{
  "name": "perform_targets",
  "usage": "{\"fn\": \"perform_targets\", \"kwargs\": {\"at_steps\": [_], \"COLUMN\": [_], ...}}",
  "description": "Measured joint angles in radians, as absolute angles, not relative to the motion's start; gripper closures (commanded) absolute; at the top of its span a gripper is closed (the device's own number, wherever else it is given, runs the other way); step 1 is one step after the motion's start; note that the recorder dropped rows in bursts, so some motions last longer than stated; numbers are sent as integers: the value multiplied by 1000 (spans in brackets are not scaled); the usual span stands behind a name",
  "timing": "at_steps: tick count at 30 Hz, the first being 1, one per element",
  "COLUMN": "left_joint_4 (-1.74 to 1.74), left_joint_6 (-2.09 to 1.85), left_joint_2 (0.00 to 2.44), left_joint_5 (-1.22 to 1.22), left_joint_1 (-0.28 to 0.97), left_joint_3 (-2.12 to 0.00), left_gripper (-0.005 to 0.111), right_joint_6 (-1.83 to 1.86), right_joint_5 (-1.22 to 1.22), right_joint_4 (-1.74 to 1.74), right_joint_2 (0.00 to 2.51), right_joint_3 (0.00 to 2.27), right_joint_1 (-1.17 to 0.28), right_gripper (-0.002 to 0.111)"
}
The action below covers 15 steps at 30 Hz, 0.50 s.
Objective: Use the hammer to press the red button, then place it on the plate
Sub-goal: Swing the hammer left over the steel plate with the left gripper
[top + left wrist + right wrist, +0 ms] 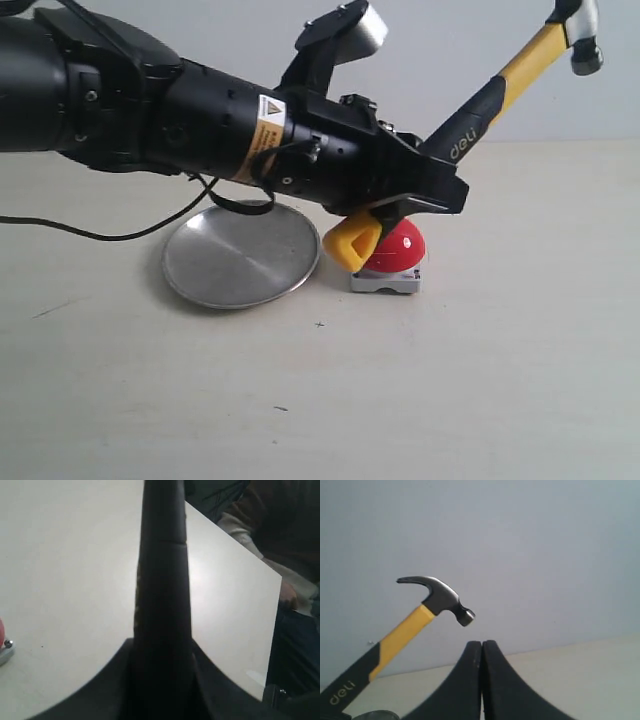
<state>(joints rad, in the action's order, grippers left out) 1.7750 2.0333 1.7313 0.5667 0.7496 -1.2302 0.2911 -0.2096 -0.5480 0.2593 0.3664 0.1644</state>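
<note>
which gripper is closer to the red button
Left. The left gripper, holding the hammer, sits just above the button; the right gripper is shut, outside the exterior view, likely farther off.

Plenty tucked out of sight on this one!
Exterior view: the hammer (500, 85) loses its claw past the top edge, and the left gripper (440, 190) swallows the handle near its lower end. The red button (402, 245) hides its crown under that gripper and one flank behind the yellow loop. The arm covers the back rim of the plate (240, 265). Left wrist view: the handle's a dark blur, the button a sliver at the edge. Right wrist view chops off the handle's lower end.
</note>
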Motion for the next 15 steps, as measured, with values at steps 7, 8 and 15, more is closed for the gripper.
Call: {"fn": "perform_targets", "kwargs": {"at_steps": [7,8,15], "left_joint_4": [1777,1777,1775], "left_joint_6": [2012,2010,1986], "left_joint_2": [1620,1606,1578], "left_joint_5": [569,567,481], "left_joint_1": [694,681,638], "left_joint_3": [-1113,-1096,-980], "left_gripper": [107,107,107], "right_joint_6": [264,264,259], "right_joint_5": [-220,-226,-283], "right_joint_4": [-552,-552,-621], "right_joint_2": [236,231,229], "right_joint_3": [319,314,308], "right_joint_1": [164,164,164], "right_gripper": [108,108,108]}}
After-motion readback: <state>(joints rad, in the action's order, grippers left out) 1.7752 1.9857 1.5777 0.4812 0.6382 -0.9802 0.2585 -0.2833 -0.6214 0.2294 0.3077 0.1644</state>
